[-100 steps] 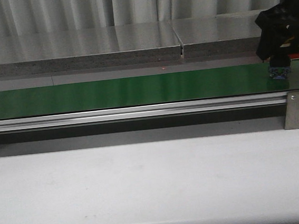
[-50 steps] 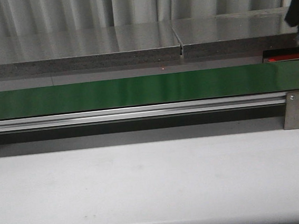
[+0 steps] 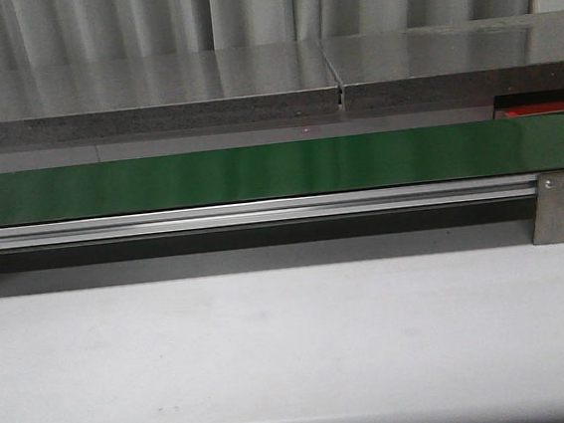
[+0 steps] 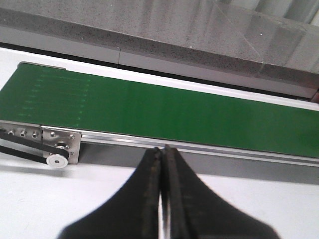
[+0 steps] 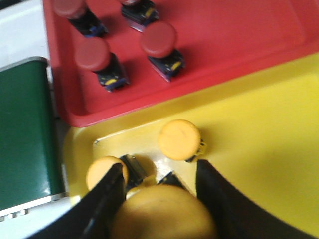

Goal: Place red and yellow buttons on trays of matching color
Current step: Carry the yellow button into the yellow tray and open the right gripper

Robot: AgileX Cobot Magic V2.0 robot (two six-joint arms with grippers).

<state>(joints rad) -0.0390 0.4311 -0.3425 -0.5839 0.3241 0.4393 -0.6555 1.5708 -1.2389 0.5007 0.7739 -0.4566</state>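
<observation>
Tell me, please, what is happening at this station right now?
The robot is sorting push buttons by colour. The right claw holds a yellow button over the yellow tray, where two yellow buttons already lie. The adjoining red tray holds at least four red buttons. The left claw is shut and empty above the white table beside the green belt, which carries nothing in view.

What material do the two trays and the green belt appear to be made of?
Red tray and yellow tray: probably moulded plastic, smooth and slightly glossy, with rounded raised rims and soft light reflections. Green belt: seems a rubber-like or PVC sheet, satin, showing a broad pale sheen; it runs on a silvery metal frame, likely aluminium.
</observation>
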